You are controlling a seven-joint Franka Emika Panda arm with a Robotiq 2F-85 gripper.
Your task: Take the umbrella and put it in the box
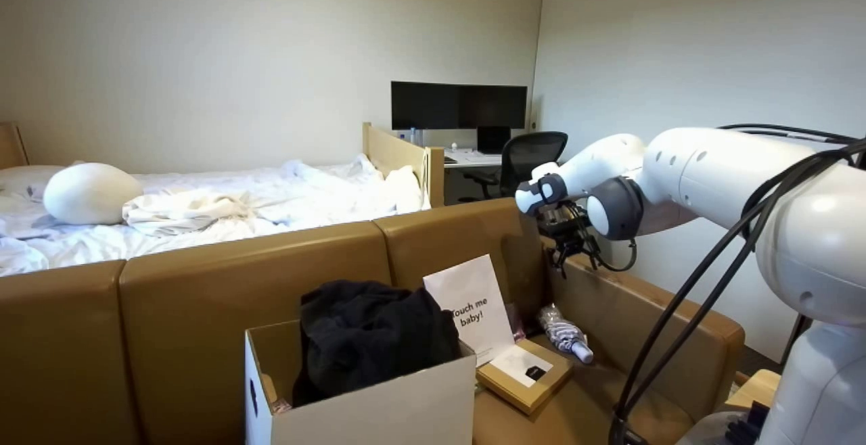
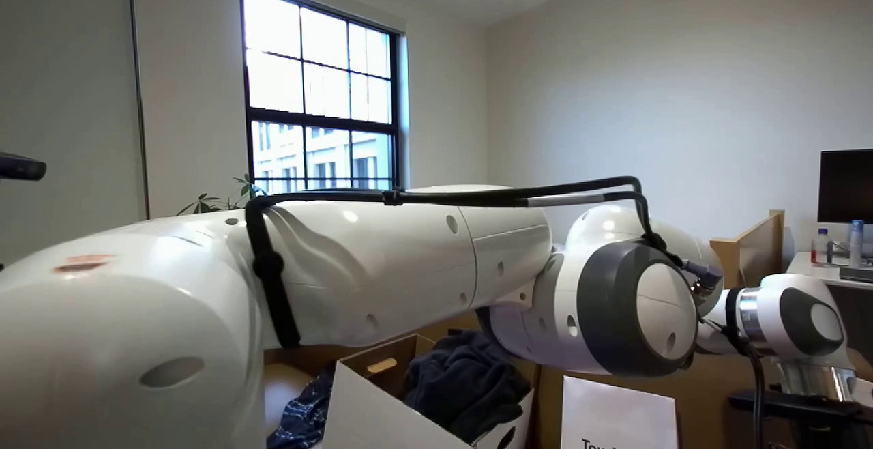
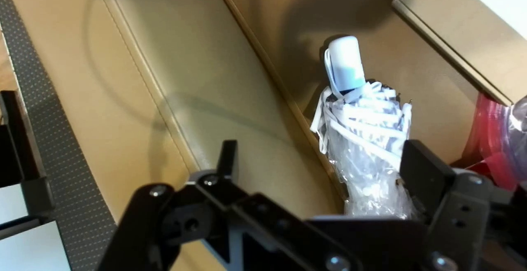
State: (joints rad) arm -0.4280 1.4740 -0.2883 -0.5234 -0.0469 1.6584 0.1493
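In an exterior view, left: black-framed window (image 2: 326,91), pale building (image 2: 293,152) outside, plant leaves (image 2: 203,205) near its foot. Walls (image 1: 223,46) plain and pale. Left again in an exterior view: bed (image 1: 318,195), rumpled white bedding, a big rounded white object (image 1: 93,193) on it, cream cloth (image 1: 189,212) just beside. Brown couch (image 1: 257,262) across the foreground, smooth-skinned, back split by upright seams. White box (image 1: 379,408) in front of that back, dark cloth (image 1: 375,337) heaped above its rim; base out of frame. Beyond the wooden bed end (image 1: 406,154): white desk (image 1: 473,159), wide black monitor (image 1: 459,105) above, laptop (image 1: 493,139) on it, black mesh chair (image 1: 534,157) near. Next, a white sheet (image 1: 470,303) propped at a lean, lettered "Touch me baby!", flat tan carton (image 1: 517,385) at its lower edge.

Umbrella (image 1: 567,337) right of the carton, lying on the couch seat just beside the armrest (image 1: 649,303); touching or not, cannot tell. Furled. Clear crinkled plastic around most of it, catching light; white straps bunched under; smooth white handle bare at one end, slim white cord alongside. Other end hidden by the tool (image 3: 319,160) in the wrist view. Tool fingers spread well apart, above the umbrella, clear of it. White arm (image 1: 737,168) along the right side.
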